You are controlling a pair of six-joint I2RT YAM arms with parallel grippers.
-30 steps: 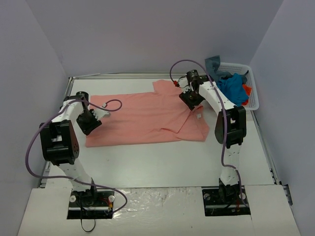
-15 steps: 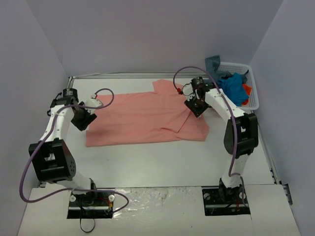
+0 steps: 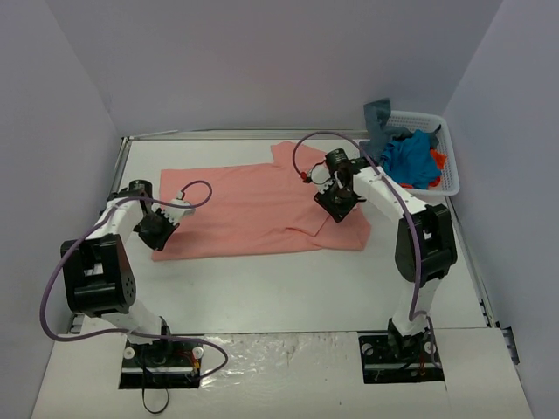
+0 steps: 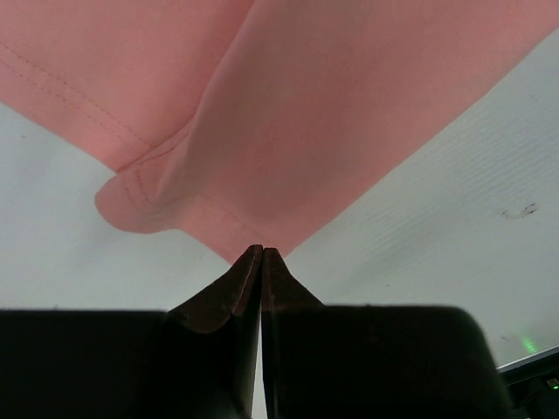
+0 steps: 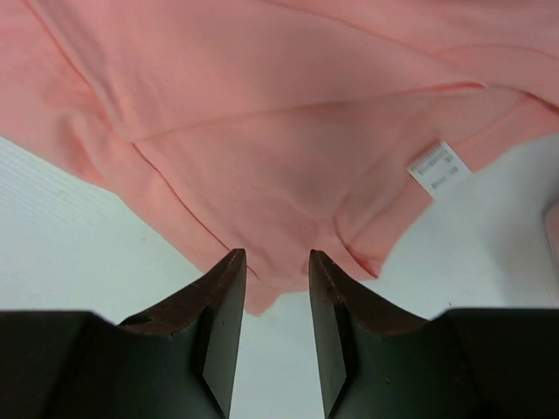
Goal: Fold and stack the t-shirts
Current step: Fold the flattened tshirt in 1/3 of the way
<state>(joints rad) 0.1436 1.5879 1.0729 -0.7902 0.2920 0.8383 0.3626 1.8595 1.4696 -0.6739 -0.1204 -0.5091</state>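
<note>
Half a second on, the left gripper (image 4: pixel 262 250) has dropped to the near-left corner of the salmon-pink t-shirt (image 3: pixel 253 209), which lies spread on the table (image 3: pixel 288 288). Its jaws are pinched on the hem. The right gripper (image 5: pixel 275 255) has slid inward over the salmon-pink t-shirt's right side, fingers narrowly parted, hovering above it.

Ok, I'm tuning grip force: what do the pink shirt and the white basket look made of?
Pink shirt: soft matte cloth, likely cotton knit; stitched hems, folds, sewn label. Basket: white, apparently rigid plastic, judging by its lattice walls.
</note>
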